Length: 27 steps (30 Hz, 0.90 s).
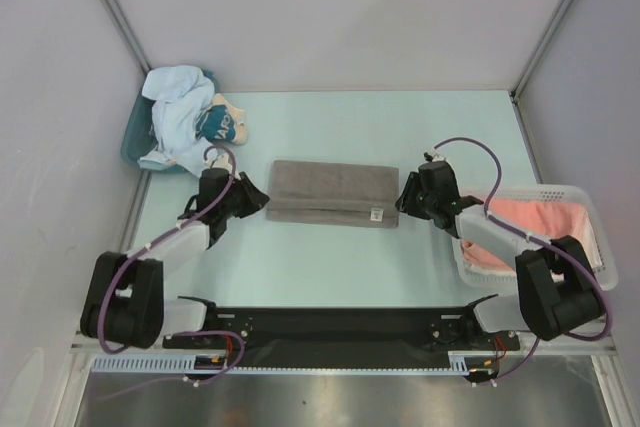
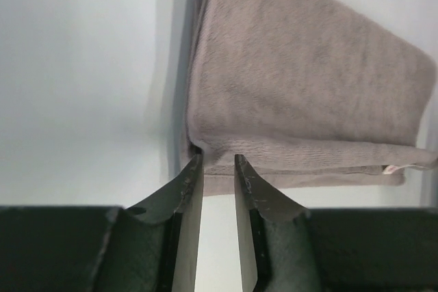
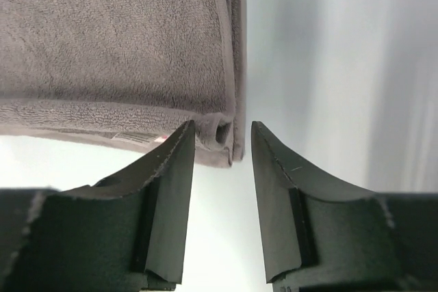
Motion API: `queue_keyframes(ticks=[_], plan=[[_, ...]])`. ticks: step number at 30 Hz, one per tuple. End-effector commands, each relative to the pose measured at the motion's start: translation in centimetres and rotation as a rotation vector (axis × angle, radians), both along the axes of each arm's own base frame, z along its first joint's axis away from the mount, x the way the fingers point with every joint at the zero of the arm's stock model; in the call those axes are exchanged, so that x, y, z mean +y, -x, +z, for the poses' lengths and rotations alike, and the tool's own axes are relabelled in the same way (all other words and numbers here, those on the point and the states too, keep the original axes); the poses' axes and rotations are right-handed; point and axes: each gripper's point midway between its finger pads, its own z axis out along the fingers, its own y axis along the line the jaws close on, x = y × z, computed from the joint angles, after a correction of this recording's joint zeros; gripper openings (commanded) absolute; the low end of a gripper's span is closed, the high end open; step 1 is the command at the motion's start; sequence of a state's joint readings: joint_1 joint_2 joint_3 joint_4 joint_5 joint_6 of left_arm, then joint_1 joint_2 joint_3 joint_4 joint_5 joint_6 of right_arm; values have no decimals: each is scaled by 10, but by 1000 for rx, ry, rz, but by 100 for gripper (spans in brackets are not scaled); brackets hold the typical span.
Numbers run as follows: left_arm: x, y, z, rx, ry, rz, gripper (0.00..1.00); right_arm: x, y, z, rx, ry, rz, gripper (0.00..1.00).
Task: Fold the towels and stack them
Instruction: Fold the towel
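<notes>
**Pale tabletop, grey towel folded between 2 claws**

Pale green table ran under both arms. At far left a light blue towel sat heaped in a teal bin. My left gripper stood with jaws parted and empty, its tips at the left end of the grey towel, which lay folded mid-table. The right gripper mirrored it, parted and holding nothing. A pink towel lay in the white basket. I judged both claws should close on the grey towel's ends to grasp it.
</notes>
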<state>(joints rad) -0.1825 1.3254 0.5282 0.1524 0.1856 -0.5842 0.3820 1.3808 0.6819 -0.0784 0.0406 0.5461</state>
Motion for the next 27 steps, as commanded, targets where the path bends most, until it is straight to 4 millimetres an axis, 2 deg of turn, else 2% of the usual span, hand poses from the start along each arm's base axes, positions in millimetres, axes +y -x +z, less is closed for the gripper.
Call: queue_keyframes(ticks=[1, 3, 4, 5, 6, 9, 11, 13, 14, 16, 17, 18, 20, 21, 23, 24, 27], plan=[[3, -7, 43, -145, 5, 14, 29, -12, -3, 27, -55, 32, -43, 43], [6, -5, 53, -164, -13, 25, 29, -12, -6, 37, -71, 29, -45, 43], [5, -9, 67, -198, -16, 27, 29, -10, -7, 41, -79, 22, -43, 43], [5, -11, 72, -206, -21, 29, 29, -8, -8, 43, -82, 22, -40, 43], [1, -14, 83, -223, -20, 22, 30, -5, -13, 51, -99, 15, -37, 43], [-13, -24, 92, -227, -17, -16, 30, 4, -19, 55, -99, 17, -29, 43], [-24, -28, 79, -188, -20, -46, 29, 11, -21, 52, -89, 14, -18, 43], [-44, -30, 78, -192, -14, -96, 29, 23, -23, 52, -89, 8, 7, 43], [-50, -32, 64, -160, -22, -111, 28, 27, -24, 44, -73, 16, 12, 43], [-62, -31, 48, -121, -16, -140, 28, 33, -25, 35, -58, 10, 23, 43], [-67, -31, 33, -86, -6, -159, 26, 35, -23, 20, -19, 20, 32, 43], [-71, -24, 20, -55, 8, -179, 25, 37, -21, 14, -3, 16, 36, 42], [-71, -18, 6, -24, 23, -172, 23, 34, -10, -7, 43, 29, 37, 41], [-68, -9, -11, 19, 15, -169, 23, 32, -7, -11, 53, 31, 31, 40], [-66, -2, -24, 47, 16, -163, 22, 25, 6, -27, 94, 43, 13, 40], [-63, 5, -33, 71, 9, -159, 22, 22, 10, -28, 102, 41, 7, 40], [-58, 12, -43, 85, 0, -146, 22, 16, 16, -31, 112, 49, -12, 40]])
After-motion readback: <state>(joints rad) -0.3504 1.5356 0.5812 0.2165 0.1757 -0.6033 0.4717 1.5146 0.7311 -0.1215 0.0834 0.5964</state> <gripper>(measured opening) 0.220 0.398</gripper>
